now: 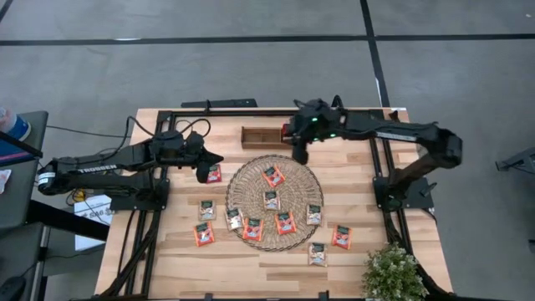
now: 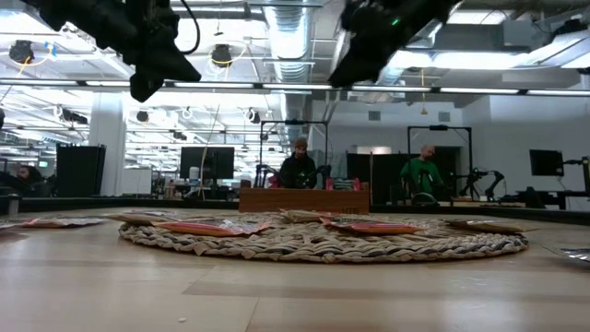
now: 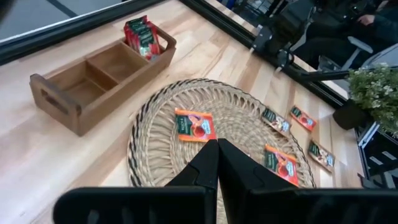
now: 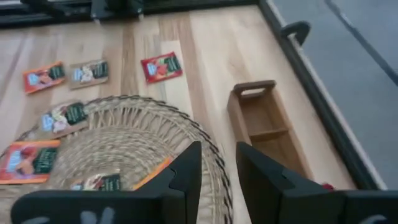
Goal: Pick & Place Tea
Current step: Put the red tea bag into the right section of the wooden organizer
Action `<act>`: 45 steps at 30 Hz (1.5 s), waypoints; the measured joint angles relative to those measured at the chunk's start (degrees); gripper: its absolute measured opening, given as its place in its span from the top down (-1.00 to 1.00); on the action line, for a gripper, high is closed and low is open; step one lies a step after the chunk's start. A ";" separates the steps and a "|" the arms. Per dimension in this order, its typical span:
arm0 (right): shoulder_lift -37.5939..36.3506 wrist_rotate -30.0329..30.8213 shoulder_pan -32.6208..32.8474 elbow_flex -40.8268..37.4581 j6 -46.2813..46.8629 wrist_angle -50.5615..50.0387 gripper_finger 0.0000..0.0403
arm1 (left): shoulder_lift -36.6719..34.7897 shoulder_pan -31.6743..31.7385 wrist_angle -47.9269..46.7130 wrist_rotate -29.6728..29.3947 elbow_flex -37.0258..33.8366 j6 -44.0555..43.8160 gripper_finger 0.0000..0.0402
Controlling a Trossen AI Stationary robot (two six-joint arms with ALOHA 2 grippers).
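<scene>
Right gripper hung empty, fingers apart, by the wooden tray, left gripper clenched empty; a sloppy descent could've snagged weave instead of a sachet.

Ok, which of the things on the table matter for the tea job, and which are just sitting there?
Job:
- tea sachets, on the woven mat and the tabletop around it
- red sachets already in the wooden tray
- wooden tray, at the table's far edge
- right gripper, open, empty
- left gripper, shut

Lying about:
- woven mat
- potted plant

Black jointed arms, white TROSSEN lettering, green LED, looped cables.
</scene>
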 joint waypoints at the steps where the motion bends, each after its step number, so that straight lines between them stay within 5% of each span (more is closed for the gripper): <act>1: -1.73 0.02 0.01 0.00 0.36 -1.88 0.55 | 0.00 0.00 0.03 0.00 0.00 0.03 1.00; 7: -13.02 0.02 -0.01 -5.97 5.22 -5.13 0.55 | 0.00 0.00 0.01 -0.07 0.00 0.05 1.00; 17: -36.44 0.46 0.55 -29.51 21.45 9.67 0.55 | 0.08 0.00 0.01 -0.68 0.00 0.03 1.00; 31: -58.67 19.79 14.42 -52.48 31.17 27.13 0.55 | 9.08 0.00 -0.80 -1.35 0.56 0.05 1.00; 41: -63.96 27.62 20.92 -56.13 32.49 28.36 0.55 | 18.67 0.02 -28.59 -9.03 12.66 6.02 1.00; 45: -64.33 28.92 22.10 -56.13 31.63 28.66 0.55 | 23.22 0.04 -31.72 -11.23 14.12 11.12 1.00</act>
